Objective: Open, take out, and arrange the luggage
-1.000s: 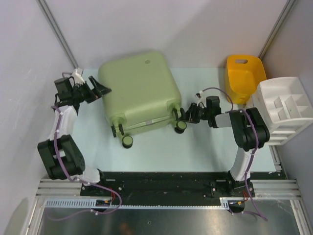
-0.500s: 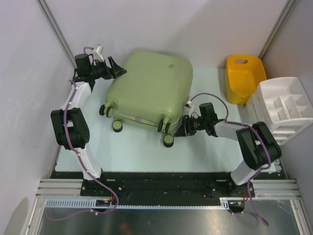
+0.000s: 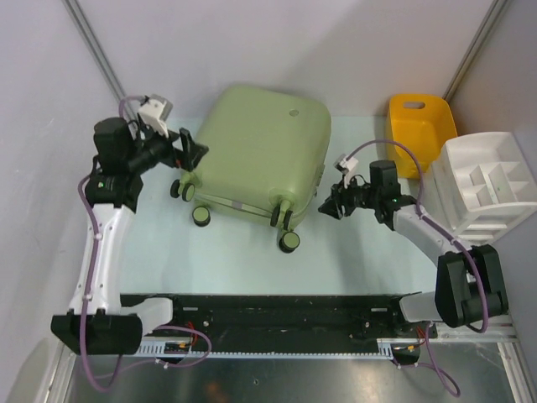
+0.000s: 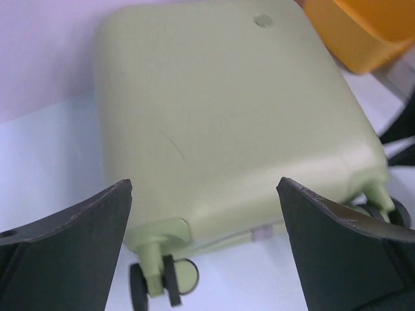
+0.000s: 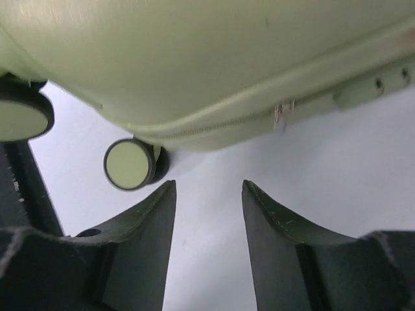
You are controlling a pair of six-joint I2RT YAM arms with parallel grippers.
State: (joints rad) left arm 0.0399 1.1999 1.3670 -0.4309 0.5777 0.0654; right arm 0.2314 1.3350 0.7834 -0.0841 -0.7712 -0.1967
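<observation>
Nearest me, the wheels (image 3: pixel 289 242) of the luggage (image 3: pixel 256 151) point my way. It lies flat mid-table, shell shut. The right gripper (image 3: pixel 329 206) sits just beside its zip seam (image 5: pixel 214 123), jaws part-way apart with nothing between them. The left gripper (image 3: pixel 191 151), at the other side, is spread wide — also empty. By my reading nothing is opened yet — unzipping, emptying and arranging all remain. Farther right stand the yellow tub (image 3: pixel 419 130) and white tray (image 3: pixel 491 180).
</observation>
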